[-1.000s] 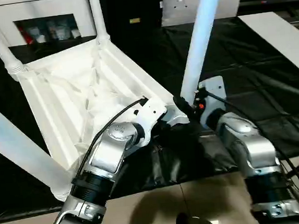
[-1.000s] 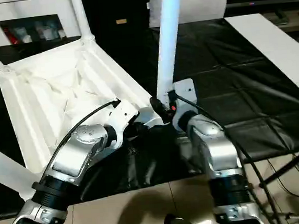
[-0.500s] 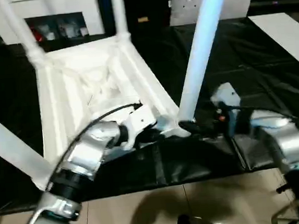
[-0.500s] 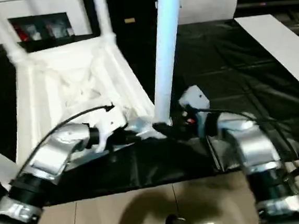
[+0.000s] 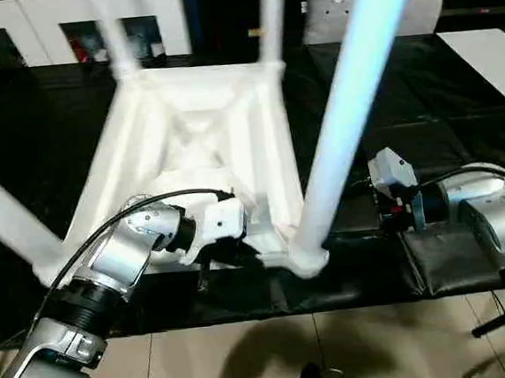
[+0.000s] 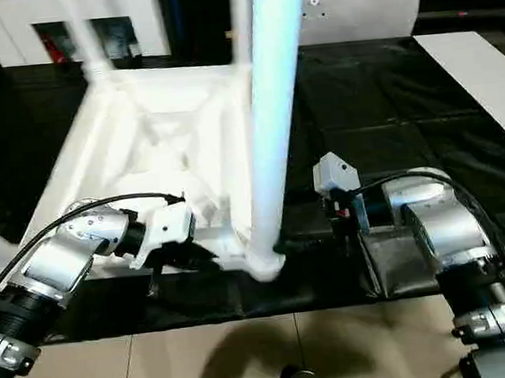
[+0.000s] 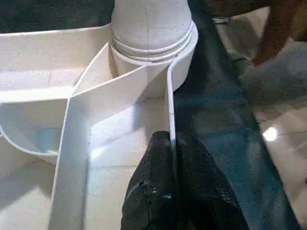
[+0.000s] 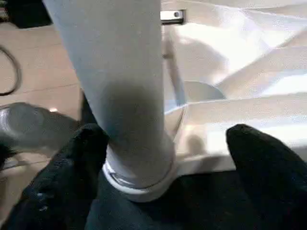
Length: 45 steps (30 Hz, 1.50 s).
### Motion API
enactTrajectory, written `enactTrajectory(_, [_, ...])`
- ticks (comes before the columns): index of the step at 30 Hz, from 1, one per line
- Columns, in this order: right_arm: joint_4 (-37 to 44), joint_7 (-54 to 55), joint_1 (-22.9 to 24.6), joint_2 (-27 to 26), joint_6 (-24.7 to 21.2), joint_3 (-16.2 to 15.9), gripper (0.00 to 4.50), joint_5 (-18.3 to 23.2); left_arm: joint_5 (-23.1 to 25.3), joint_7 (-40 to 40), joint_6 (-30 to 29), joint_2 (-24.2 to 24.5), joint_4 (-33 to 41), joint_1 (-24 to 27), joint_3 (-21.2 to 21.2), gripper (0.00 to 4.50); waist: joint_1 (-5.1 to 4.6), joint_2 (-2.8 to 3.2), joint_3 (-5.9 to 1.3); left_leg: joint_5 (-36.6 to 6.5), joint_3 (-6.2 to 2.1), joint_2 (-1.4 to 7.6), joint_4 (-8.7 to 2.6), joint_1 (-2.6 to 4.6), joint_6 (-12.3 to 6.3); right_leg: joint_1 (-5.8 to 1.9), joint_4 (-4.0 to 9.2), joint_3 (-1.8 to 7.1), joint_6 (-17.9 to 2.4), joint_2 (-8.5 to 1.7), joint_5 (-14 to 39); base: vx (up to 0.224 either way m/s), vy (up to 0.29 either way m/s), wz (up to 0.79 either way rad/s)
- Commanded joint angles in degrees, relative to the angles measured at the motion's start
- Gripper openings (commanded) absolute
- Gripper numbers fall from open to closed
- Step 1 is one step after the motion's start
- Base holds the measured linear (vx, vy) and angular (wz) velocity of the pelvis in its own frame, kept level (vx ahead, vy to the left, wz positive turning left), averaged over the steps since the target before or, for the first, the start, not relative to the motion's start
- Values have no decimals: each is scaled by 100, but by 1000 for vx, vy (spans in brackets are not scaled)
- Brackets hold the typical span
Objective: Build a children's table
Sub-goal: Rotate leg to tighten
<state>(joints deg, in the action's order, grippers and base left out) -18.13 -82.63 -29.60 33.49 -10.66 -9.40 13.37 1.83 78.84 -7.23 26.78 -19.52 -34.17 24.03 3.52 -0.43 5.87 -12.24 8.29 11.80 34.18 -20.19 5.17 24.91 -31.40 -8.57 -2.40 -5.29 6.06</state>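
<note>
The white children's table (image 5: 194,132) lies upside down on the black-sheeted work table, with its legs pointing up. My left gripper (image 7: 171,158) is shut on the thin rim wall of the top, just short of the near right corner socket (image 7: 153,43). The nearest leg (image 5: 343,110) stands in that socket. My right gripper (image 8: 168,158) is open, with one black finger (image 8: 72,167) on each side of that leg's base. Another leg (image 5: 3,220) rises at the near left, and two others (image 5: 271,15) rise at the back.
The work table's front edge (image 5: 246,318) runs just below the grippers, with tiled floor (image 5: 250,357) beyond it. A white board (image 5: 488,53) lies at the right on the black sheet. White cabinets (image 5: 7,16) stand at the back.
The children's table has been turned on the black sheet, so it now sits squarer in view. My right gripper has opened wide around the leg's base and its forearm has swung out to the right. The left grip is unchanged.
</note>
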Motion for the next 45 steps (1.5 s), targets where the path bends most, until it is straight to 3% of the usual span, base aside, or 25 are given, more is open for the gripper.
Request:
enactTrajectory(1, [-61,-262,-91,72,-59,-105,403,70,8,348,131,-30,39,-65,340,0,-31,-53,-448,-378,87,137,-363,-24,-826,-461,272,334,-939,-300,2196,0,0,0])
enactTrajectory(2, [-89,-323,-104,72,-70,-141,395,77,7,368,141,-35,33,-73,335,0,-26,-87,-464,-363,85,137,-362,-29,-798,-474,256,336,-955,-302,2145,0,0,0])
enactTrajectory(6, [-172,-403,-144,40,-39,-175,362,103,-2,405,157,-37,29,-87,333,0,-26,-93,-464,-360,87,126,-361,-40,-760,-481,262,337,-941,-303,2160,0,0,0])
enactTrajectory(12, [-186,-452,-185,-129,-118,-108,309,268,-24,470,197,-24,1,-88,326,0,-30,-87,-458,-409,86,120,-363,-46,-723,-483,277,327,-888,-295,2256,0,0,0])
enactTrajectory(21, [-85,-434,-62,-304,-249,-249,246,304,-29,527,162,3,13,-94,329,0,-37,-72,-445,-502,83,113,-371,-39,-643,-477,308,317,-815,-288,2404,0,0,0])
enactTrajectory(22, [-94,-439,-56,-308,-264,-240,222,310,-35,532,148,7,14,-94,323,0,-39,-72,-447,-501,83,112,-370,-41,-638,-481,306,317,-812,-285,2403,0,0,0])
enactTrajectory(26, [100,-345,63,-383,-627,-104,203,554,-138,422,-80,-41,79,-31,215,0,-35,-66,-443,-486,87,113,-372,-36,-633,-482,304,324,-817,-282,2368,0,0,0])
enactTrajectory(28, [458,30,253,-545,-1064,46,195,794,-237,56,-476,-215,193,41,43,0,-35,-70,-447,-453,82,120,-376,-45,-635,-486,298,323,-835,-281,2309,0,0,0])
enactTrajectory(31, [722,245,443,-650,-1184,77,195,873,-297,-272,-787,-368,319,114,-88,0,-39,-78,-428,-557,84,107,-382,-35,-555,-479,343,313,-725,-288,2539,0,0,0])
enactTrajectory(34, [906,1214,652,-1034,-1152,146,194,568,-356,-1055,-1357,-796,484,201,-362,0,-96,-87,-378,-787,88,45,-376,-25,-409,-446,475,245,-408,-277,3226,0,0,0])
enactTrajectory(36, [861,1737,653,-1238,-1125,195,193,359,-352,-1386,-1566,-994,536,222,-455,0,-187,-117,-389,-878,67,2,-362,-74,-340,-492,522,175,-165,-264,3524,0,0,0])
enactTrajectory(38, [845,2195,633,-1422,-1183,274,193,233,-349,-1656,-1784,-1175,591,240,-529,0,-306,-100,-385,-962,55,-28,-338,-81,-333,-481,618,104,64,-264,3697,0,0,0])
enactTrajectory(40, [876,3053,589,-1792,-1333,454,191,79,-268,-2209,-2135,-1532,686,267,-645,0,-382,-97,-381,-1028,49,-29,-329,-104,-365,-488,639,72,117,-254,3716,0,0,0])
enactTrajectory(41, [915,3516,574,-1990,-1428,547,189,-1,-217,-2559,-2329,-1756,732,281,-724,0,-469,-85,-390,-1090,43,-33,-311,-91,-336,-472,690,8,159,-238,3734,0,0,0])
enactTrajectory(43, [916,4067,544,-2251,-1438,627,189,-132,-141,-3010,-2439,-2032,670,238,-822,0,-512,-75,-395,-1130,28,-32,-315,-108,-375,-504,710,-39,230,-237,3722,0,0,0])
enactTrajectory(44, [917,4286,532,-2370,-1478,669,189,-157,-93,-3219,-2441,-2145,602,198,-866,0,-549,-54,-400,-1187,21,-8,-320,-97,-416,-507,747,-76,272,-236,3662,0,0,0])
enactTrajectory(45, [908,4563,510,-2507,-1454,706,189,-225,-43,-3425,-2437,-2261,532,146,-896,0,-569,-26,-408,-1277,10,8,-323,-38,-460,-496,773,-101,245,-258,3583,0,0,0])
